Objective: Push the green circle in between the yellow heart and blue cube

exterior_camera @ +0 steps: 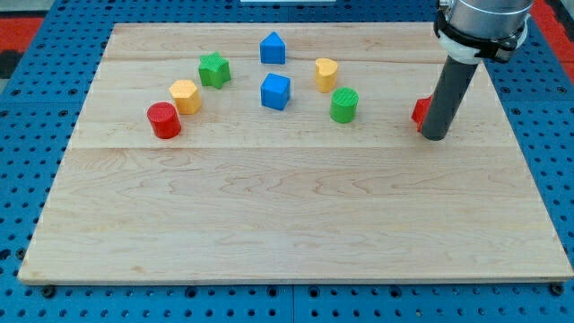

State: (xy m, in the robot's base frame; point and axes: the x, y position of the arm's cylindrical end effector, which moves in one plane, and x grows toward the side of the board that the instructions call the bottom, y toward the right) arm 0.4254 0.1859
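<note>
Wooden board (296, 233) on a blue pegboard (27, 135). Blue pointed block (273, 48), green star (213, 69), yellow hexagon (185, 95) and red cylinder (164, 120): all well to the view's left of the rod. Red block (419, 112), shape unclear: touching the rod, partly hidden.

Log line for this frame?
tip at view's right, touching red block | green circle below yellow heart, right of blue cube | unpushed

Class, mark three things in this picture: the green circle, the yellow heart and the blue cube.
green circle (343, 104), camera view, on its round top face.
yellow heart (326, 74), camera view, on its top face.
blue cube (275, 91), camera view, on its front upper part.
</note>
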